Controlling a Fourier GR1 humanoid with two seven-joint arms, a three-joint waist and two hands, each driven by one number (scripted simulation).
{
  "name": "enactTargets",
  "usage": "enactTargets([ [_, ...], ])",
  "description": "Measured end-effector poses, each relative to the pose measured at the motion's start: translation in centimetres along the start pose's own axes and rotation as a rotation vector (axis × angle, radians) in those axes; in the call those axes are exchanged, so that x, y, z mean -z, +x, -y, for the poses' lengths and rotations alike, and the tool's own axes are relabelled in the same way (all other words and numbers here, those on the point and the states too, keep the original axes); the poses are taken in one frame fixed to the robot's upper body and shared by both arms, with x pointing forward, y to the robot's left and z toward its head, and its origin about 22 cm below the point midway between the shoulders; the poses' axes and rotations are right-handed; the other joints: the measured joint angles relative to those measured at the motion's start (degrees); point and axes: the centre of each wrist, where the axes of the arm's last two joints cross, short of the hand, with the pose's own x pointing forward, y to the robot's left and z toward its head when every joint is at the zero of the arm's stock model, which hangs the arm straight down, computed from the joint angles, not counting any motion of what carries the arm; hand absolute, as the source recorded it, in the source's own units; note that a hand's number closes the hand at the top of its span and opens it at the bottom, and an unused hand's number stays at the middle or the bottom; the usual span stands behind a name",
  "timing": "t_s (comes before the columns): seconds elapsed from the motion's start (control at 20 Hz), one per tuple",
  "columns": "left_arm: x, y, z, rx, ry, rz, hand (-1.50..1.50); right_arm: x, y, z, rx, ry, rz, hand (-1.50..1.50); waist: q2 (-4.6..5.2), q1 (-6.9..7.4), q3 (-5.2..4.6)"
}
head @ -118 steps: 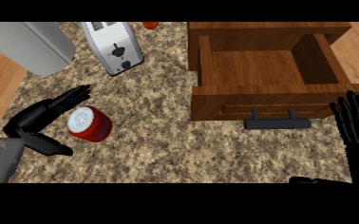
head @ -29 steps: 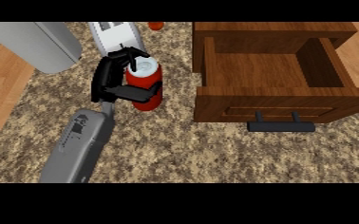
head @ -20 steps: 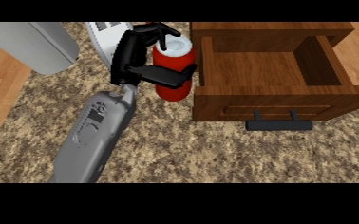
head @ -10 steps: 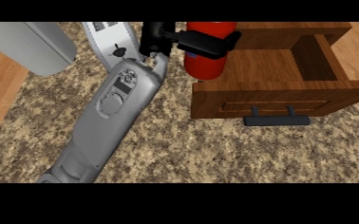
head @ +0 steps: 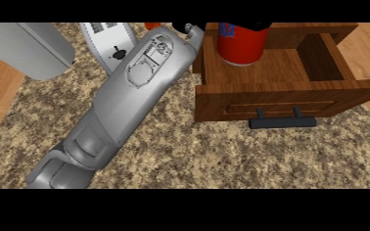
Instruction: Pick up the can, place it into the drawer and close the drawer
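The left hand [head: 189, 28] is up at the top edge of the view, black fingers wrapped round the red can [head: 241, 44]. The can hangs upright over the open drawer [head: 278, 90], its long axis pointing down into the left part of the wooden box, not resting on the bottom as far as the view shows. So the coming move looks like a straight lowering. The right hand is nowhere in view. The handle [head: 283, 122] faces the robot across the desk [head: 217, 156].
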Motion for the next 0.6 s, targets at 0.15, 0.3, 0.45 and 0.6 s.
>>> enactTargets([
  [0.15, 0.6, 0.6, 1.0, 0.020, -0.001, -0.006, 1.50, 0.5, -0.3, -0.2, 0.001, 0.006, -0.004, -1.50, 0.08, -0.19, 0.00],
  [0.3, 1.1, 1.2, 1.7, 0.032, -0.007, -0.019, 1.50, 0.5, -0.3, -0.5, -0.002, 0.007, -0.002, -1.50, 0.14, -0.55, 0.03],
  [0.45, 1.5, 0.7, 2.1, 0.044, 0.001, -0.023, 1.50, 0.8, -0.5, -0.5, 0.005, 0.014, -0.001, -1.50, 0.27, -0.99, 0.04],
  [0.6, 1.7, 0.1, 2.3, 0.064, 0.001, -0.026, 1.50, 1.3, -0.1, -0.5, 0.001, 0.018, 0.009, -1.50, 0.36, -1.32, 0.05],
])
